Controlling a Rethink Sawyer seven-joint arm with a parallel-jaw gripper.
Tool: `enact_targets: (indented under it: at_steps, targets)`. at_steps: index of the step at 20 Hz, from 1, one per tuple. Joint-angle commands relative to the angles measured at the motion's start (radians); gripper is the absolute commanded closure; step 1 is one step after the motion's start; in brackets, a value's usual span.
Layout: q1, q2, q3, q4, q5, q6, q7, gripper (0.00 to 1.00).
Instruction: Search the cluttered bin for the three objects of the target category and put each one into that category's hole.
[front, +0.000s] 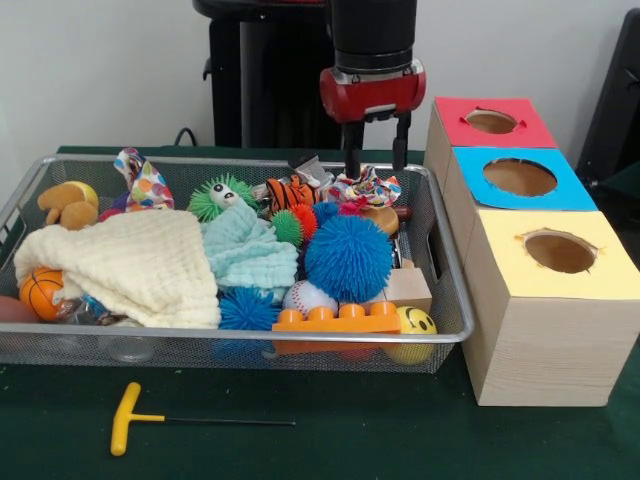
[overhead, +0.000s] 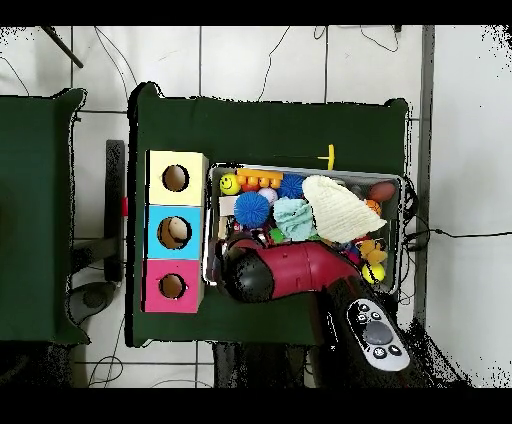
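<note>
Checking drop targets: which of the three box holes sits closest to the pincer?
The red box's hole, at the row's far end, beside the pincer; blue and yellow lie farther.

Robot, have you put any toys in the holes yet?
Maybe one: the overhead view shows something pale inside the blue hole; the red hole and yellow hole look empty. The end effector hangs open over the bin, holding nothing. Most sorting remains.

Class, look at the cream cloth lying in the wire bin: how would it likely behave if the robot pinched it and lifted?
The cream cloth lies draped in soft folds over other toys, so it is probably floppy and would sag. It looks thin and crinkled, so likely light. Lifting it might drag or uncover the small basketball tucked at its edge.
</note>
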Motion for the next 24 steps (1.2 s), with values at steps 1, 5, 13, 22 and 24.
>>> enact_targets:
  at_steps: [1,5,13,22,24]
  targets:
    - [0.003,0.015,-0.079,0.028,-0.067,-0.036,0.11,0.0]
    - [0.008,0.023,-0.1,0.036,-0.07,-0.034,0.103,0.0]
    - [0.047,0.065,-0.151,0.031,-0.065,-0.055,0.124,0.0]
    - [0.084,0.087,-0.204,0.048,-0.049,-0.101,0.149,0.0]
    - [0.09,0.092,-0.215,0.054,-0.043,-0.118,0.158,0.0]
